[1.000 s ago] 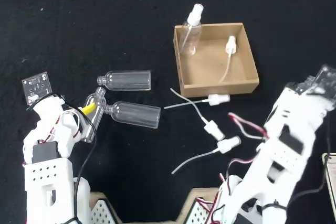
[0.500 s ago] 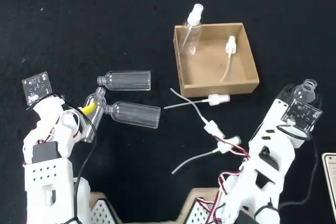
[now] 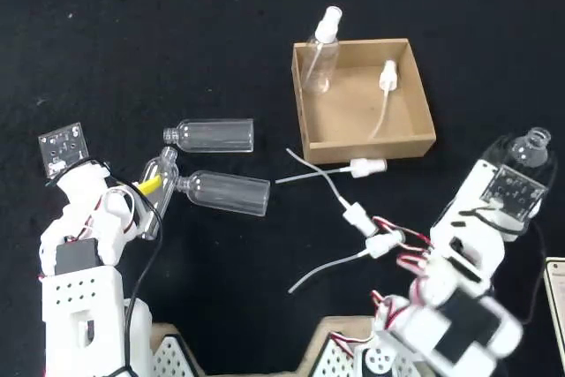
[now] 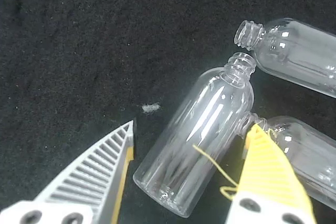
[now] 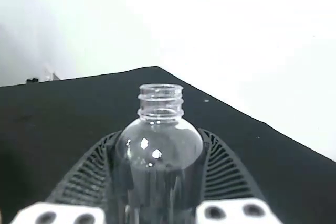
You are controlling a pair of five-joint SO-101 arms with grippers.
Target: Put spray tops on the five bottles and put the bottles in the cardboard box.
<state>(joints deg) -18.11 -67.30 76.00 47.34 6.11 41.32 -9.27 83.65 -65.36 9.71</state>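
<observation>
The right hand [image 5: 160, 148] raises a clear uncapped plastic bottle [image 5: 160, 103]
Clenched on it, the hand has swung it neck-up by the black surface's [image 3: 177, 59] right edge, ready for a white spray top [image 3: 386, 243]; the left hand [image 4: 192, 126] stays released around a second clear bottle [image 4: 210, 108] near the left edge.

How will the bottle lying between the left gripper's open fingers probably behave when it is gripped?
The bottle looks clear, empty and thin-walled, so probably light and squeezable. It lies on its round side, so it may roll if the fingers meet it unevenly. Its glossy surface may slip.
</observation>
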